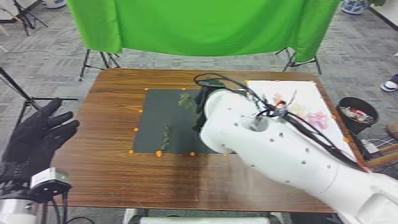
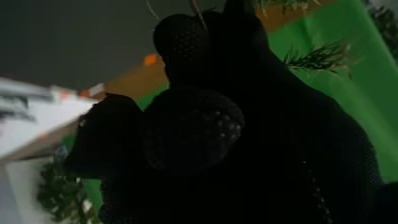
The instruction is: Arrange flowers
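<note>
Right hand (image 1: pixel 206 92) is held low over the dark mat (image 1: pixel 153 122), gloved fingers curled around a green sprig (image 2: pixel 322 58); the left hand (image 1: pixel 37 137) is held spread beside the table (image 1: pixel 98 175).

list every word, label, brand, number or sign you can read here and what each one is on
None can be read.
White sheet on the table: no legible text.
Grey marks on a pale surface in the right wrist view: too blurred to tell whether they are writing.
White right arm: small dark spots, no lettering to read.
</note>
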